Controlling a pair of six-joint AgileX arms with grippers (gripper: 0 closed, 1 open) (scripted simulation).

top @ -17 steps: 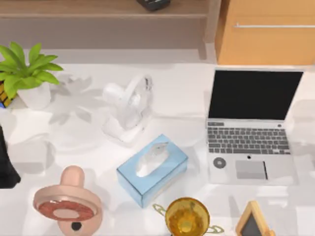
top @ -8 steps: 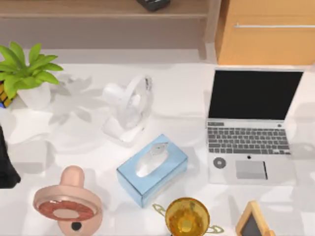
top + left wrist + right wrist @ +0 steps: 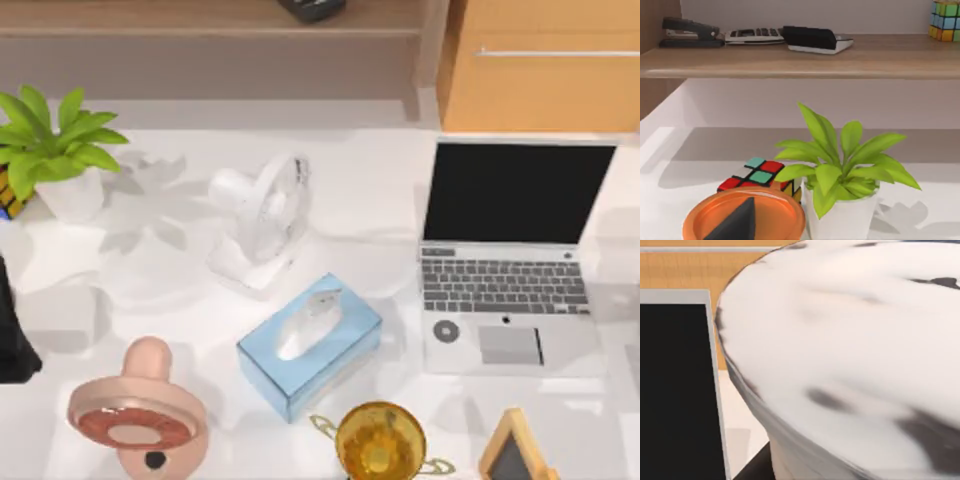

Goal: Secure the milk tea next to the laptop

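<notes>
The laptop (image 3: 510,270) stands open at the right side of the white table (image 3: 380,200), with a blue tissue box (image 3: 310,345) near its left, and the left arm (image 3: 12,335) is parked at the table's left edge. In the right wrist view a white, dark-blotched rounded surface, apparently the milk tea (image 3: 850,340), is very close to the camera, just beside the black laptop screen. It cannot be told if the right gripper is spread or pinching it, and the same holds for the left gripper.

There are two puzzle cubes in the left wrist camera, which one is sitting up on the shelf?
The pastel cube, at the far end of the wooden shelf. The other cube, red and teal on top, sits down on the white table beside the potted plant.
</notes>
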